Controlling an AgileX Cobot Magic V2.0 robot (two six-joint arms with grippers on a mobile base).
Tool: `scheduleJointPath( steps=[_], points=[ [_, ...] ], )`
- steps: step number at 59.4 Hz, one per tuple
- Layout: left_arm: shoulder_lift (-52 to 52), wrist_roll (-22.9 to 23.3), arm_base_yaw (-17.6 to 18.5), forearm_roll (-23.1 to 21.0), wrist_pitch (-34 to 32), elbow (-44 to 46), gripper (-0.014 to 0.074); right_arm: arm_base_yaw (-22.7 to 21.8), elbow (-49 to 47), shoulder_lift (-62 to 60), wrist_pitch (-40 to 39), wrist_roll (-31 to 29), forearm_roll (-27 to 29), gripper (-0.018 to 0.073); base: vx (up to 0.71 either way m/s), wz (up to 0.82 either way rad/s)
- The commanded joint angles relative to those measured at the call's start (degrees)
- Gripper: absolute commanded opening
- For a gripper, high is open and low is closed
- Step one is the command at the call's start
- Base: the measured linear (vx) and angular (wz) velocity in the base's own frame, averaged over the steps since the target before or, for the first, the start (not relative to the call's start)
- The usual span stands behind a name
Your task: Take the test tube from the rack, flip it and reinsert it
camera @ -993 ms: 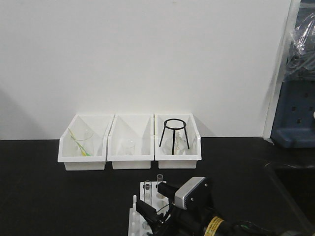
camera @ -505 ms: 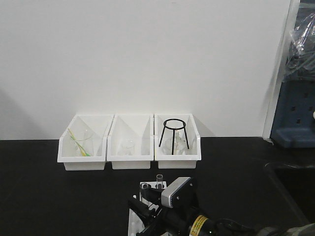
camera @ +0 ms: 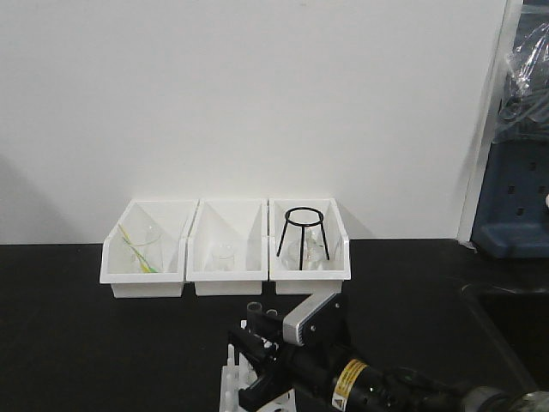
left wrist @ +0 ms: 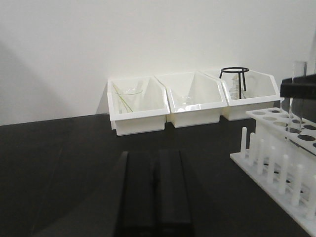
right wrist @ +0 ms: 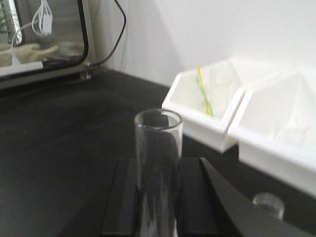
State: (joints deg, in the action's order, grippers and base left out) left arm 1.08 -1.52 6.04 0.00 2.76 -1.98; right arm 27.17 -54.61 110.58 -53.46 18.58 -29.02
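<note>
Right gripper (right wrist: 159, 197) has pushed farther over the rack (left wrist: 251, 114), jaws grasping the test tube (right wrist: 158, 148), now lifted slightly; left gripper (left wrist: 154, 197) idle, jaws clenched empty; flip likely next.

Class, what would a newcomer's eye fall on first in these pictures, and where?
A clear test tube stands upright in the right gripper, near the middle of the right wrist view. Three white bins line the back wall, a black tripod in the rightmost; the white rack stands before them.

My black tabletop (camera: 69, 326) carries three white bins (camera: 226, 279) in a row by the wall and, nearer me, the rack (left wrist: 247, 159).
</note>
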Motion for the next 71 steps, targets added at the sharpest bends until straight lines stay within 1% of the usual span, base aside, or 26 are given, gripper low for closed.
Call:
scheduleJointPath(
  steps=[1, 8, 13, 16, 18, 22, 24, 26, 27, 31, 33, 35, 37, 41, 42, 44, 45, 48, 49, 51, 52, 56, 58, 61, 65, 71],
  points=[
    [0.43, 0.13, 0.01, 0.00, -4.64, 0.34, -0.0006, -0.22, -3.43, -8.20, -0.92, 0.84, 0.00, -0.0013, 0.00, 0.00],
    [0.43, 0.13, 0.01, 0.00, -4.64, 0.34, -0.0006, -0.22, -7.88, -14.87, 7.45, 4.32, -0.14, -0.0013, 0.00, 0.00],
    [0.43, 0.13, 0.01, 0.00, -4.64, 0.34, -0.0006, -0.22, -11.37, -18.76, 13.46, 4.76, -0.44, -0.0013, 0.00, 0.00],
    [0.43, 0.13, 0.01, 0.00, -4.64, 0.34, -0.0006, -0.22, -13.29, -20.85, 17.10, 3.68, -2.77, -0.0013, 0.00, 0.00],
    [0.43, 0.13, 0.01, 0.00, -4.64, 0.34, -0.0006, -0.29, -14.61, -21.93, 19.96, 1.72, -5.91, -0.0013, 0.00, 0.00],
    [0.43, 0.13, 0.01, 0.00, -4.64, 0.34, -0.0006, -0.29, -17.08, -23.61, 25.84, -5.25, -15.57, -0.0011, 0.00, 0.00],
    [0.43, 0.13, 0.01, 0.00, -4.64, 0.34, -0.0006, -0.23, -17.98, -24.56, 30.12, -11.77, -24.55, -0.0011, 0.00, 0.00],
    [0.43, 0.13, 0.01, 0.00, -4.64, 0.34, -0.0006, -0.23, -18.43, -25.12, 32.60, -16.32, -31.15, -0.0011, 0.00, 0.00],
    [0.43, 0.13, 0.01, 0.00, -4.64, 0.34, -0.0006, -0.23, -18.39, -25.52, 33.91, -19.57, -36.08, -0.0011, 0.00, 0.00],
    [0.43, 0.13, 0.01, 0.00, -4.64, 0.34, -0.0006, -0.23, -18.30, -26.29, 35.57, -27.75, -50.67, -0.0011, 0.00, 0.00],
    [0.43, 0.13, 0.01, 0.00, -4.64, 0.34, -0.0006, -0.23, -18.26, -26.47, 36.25, -28.86, -55.68, -0.0009, 0.00, 0.00],
    [0.43, 0.13, 0.01, 0.00, -4.64, 0.34, -0.0006, -0.23, -18.26, -26.66, 36.35, -28.17, -58.33, -0.0009, 0.00, 0.00],
    [0.43, 0.13, 0.01, 0.00, -4.64, 0.34, -0.0006, -0.23, -18.31, -26.81, 36.26, -26.94, -58.92, -0.0008, 0.00, 0.00],
    [0.43, 0.13, 0.01, 0.00, -4.64, 0.34, -0.0006, -0.23, -18.31, -27.03, 35.56, -22.62, -57.07, -0.0008, 0.00, 0.00],
    [0.43, 0.13, 0.01, 0.00, -4.64, 0.34, -0.0006, -0.23, -18.31, -27.09, 35.56, -21.40, -56.01, -0.0008, 0.00, 0.00],
    [0.43, 0.13, 0.01, 0.00, -4.64, 0.34, -0.0006, -0.23, -18.31, -27.09, 35.62, -16.24, -51.91, -0.0007, 0.00, 0.00],
    [0.43, 0.13, 0.01, 0.00, -4.64, 0.34, -0.0006, -0.23, -18.31, -27.11, 35.69, -13.99, -48.38, -0.0007, 0.00, 0.00],
    [0.43, 0.13, 0.01, 0.00, -4.64, 0.34, -0.0006, -0.23, -18.31, -27.43, 36.64, -3.17, -37.69, -0.0007, 0.00, 0.00],
    [0.43, 0.13, 0.01, 0.00, -4.64, 0.34, -0.0006, -0.23, -18.31, -27.63, 37.10, -0.32, -32.61, -0.0007, 0.00, 0.00],
    [0.43, 0.13, 0.01, 0.00, -4.64, 0.34, -0.0006, -0.23, -18.31, -27.82, 38.28, 6.54, -25.70, -0.0007, 0.00, 0.00],
    [0.43, 0.13, 0.01, 0.00, -4.64, 0.34, -0.0006, -0.29, -18.31, -27.99, 39.15, 10.36, -20.73, -0.0007, 0.00, 0.00],
    [0.43, 0.13, 0.01, 0.00, -4.64, 0.34, -0.0006, -0.29, -18.31, -28.05, 41.65, 19.09, -6.39, -0.0007, 0.00, 0.00],
    [0.43, 0.13, 0.01, 0.00, -4.64, 0.34, -0.0006, -0.29, -18.31, -27.98, 42.53, 21.22, -1.79, -0.0007, 0.00, 0.00],
    [0.43, 0.13, 0.01, 0.00, -4.64, 0.34, -0.0006, -0.29, -18.31, -27.59, 42.48, 20.79, 0.59, -0.0007, 0.00, 0.00],
    [0.43, 0.13, 0.01, 0.00, -4.64, 0.34, -0.0006, -0.29, -17.79, -26.86, 40.52, 18.02, -0.53, -0.0007, 0.00, 0.00],
    [0.43, 0.13, 0.01, 0.00, -4.64, 0.34, -0.0006, -0.29, -14.30, -25.71, 31.72, 15.46, -1.65, -0.0007, 0.00, 0.00]
  ],
)
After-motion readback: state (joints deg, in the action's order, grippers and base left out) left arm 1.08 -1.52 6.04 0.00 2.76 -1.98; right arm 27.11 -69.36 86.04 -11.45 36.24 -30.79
